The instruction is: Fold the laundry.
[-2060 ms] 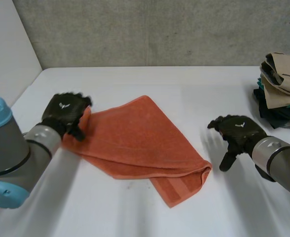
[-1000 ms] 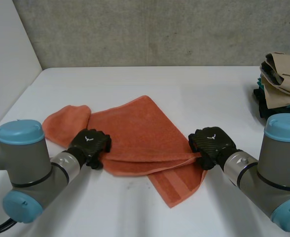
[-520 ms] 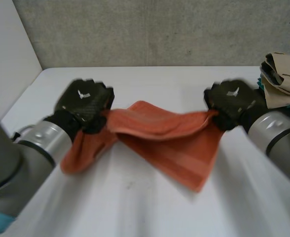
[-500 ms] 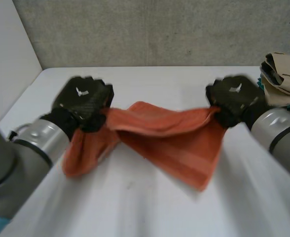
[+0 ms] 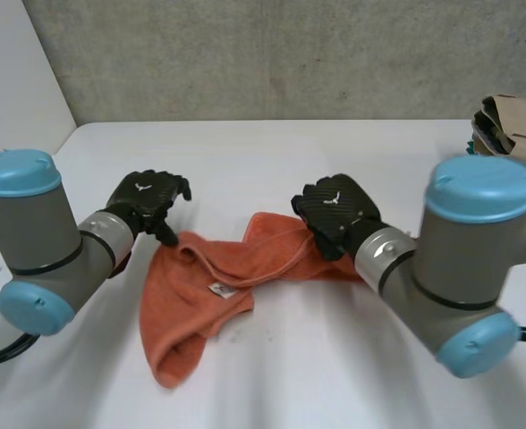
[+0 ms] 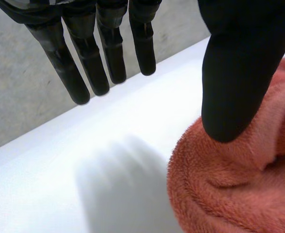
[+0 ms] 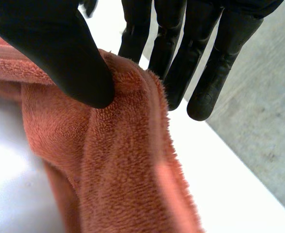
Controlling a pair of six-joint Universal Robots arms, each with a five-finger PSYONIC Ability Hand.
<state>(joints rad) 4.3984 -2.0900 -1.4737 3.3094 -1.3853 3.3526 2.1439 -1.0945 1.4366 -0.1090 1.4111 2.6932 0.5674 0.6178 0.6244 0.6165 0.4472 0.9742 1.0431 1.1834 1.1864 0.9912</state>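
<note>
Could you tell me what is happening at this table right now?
The robot is working on an orange towel, which lies bunched and unfolded on the white table. Its left hand is open at the towel's left end, thumb resting on the cloth. Its right hand pinches a ridge of the towel's far edge between thumb and fingers. A pile of clothes sits at the table's right end.

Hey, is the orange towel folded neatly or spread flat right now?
Neither: the orange terry towel lies bunched on the white table, in rumpled overlapping layers, its small white label showing.
</note>
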